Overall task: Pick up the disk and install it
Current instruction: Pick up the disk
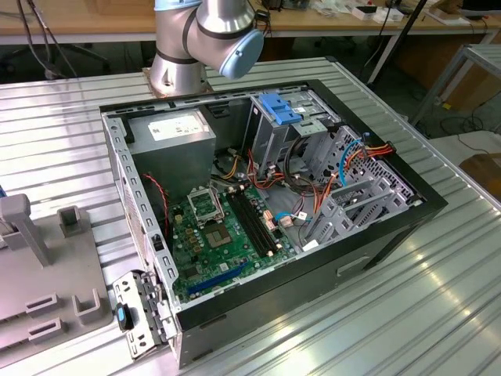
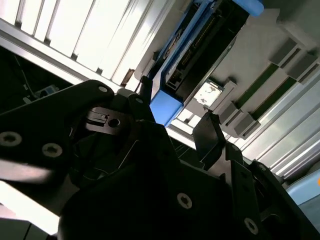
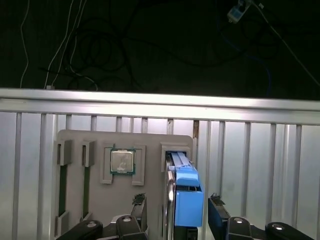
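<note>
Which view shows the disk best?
The first wrist view: the disk stands on edge in the grey tray, head-on, between the open gripper's fingers. The second wrist view shows its dark body and blue rail obliquely, partly behind the gripper. Part of the tray lies at the exterior view's left.

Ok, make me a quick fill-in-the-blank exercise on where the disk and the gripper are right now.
1. The disk stands on edge in a slot of the grey tray, and its rail is coloured ____.
2. The gripper has one finger on each side of the ____.
3. Its jaws are ____, not clamped.
Missing words: blue; disk; open.
</note>
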Tool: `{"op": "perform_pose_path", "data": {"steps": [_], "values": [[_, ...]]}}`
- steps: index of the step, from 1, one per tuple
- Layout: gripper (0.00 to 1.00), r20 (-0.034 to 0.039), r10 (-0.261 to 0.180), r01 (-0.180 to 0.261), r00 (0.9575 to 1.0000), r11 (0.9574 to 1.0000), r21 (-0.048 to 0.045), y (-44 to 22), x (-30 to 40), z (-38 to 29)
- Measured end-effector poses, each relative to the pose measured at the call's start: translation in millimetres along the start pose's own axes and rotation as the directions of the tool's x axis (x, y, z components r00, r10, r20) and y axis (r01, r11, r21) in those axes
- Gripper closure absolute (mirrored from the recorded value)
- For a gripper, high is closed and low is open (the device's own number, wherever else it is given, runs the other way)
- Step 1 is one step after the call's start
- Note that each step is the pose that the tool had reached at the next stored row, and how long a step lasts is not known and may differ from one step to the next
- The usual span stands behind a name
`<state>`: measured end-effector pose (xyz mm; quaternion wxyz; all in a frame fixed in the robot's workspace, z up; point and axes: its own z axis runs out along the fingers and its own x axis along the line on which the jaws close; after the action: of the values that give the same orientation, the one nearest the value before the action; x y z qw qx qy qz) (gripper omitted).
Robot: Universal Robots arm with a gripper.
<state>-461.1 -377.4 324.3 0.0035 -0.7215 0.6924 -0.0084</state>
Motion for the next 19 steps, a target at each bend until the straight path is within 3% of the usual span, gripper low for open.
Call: {"op": "perform_pose_path", "data": {"steps": [8,11,13,16,19], "values": [[0.40,0.0000,0.004,-0.004,1.0000,1.0000,0.0000,0.3,-0.3,16.6],[0.40,0.0012,0.007,-0.007,1.0000,1.0000,0.0000,0.5,-0.6,25.6],[0.41,0.0024,0.007,-0.007,1.0000,1.0000,0.0000,0.5,-0.6,27.6],[0.61,0.0024,0.007,-0.007,1.0000,1.0000,-0.0002,0.5,-0.6,27.6],[0.61,0.0025,0.007,-0.007,1.0000,1.0000,0.0000,0.6,-0.6,28.0]]}}
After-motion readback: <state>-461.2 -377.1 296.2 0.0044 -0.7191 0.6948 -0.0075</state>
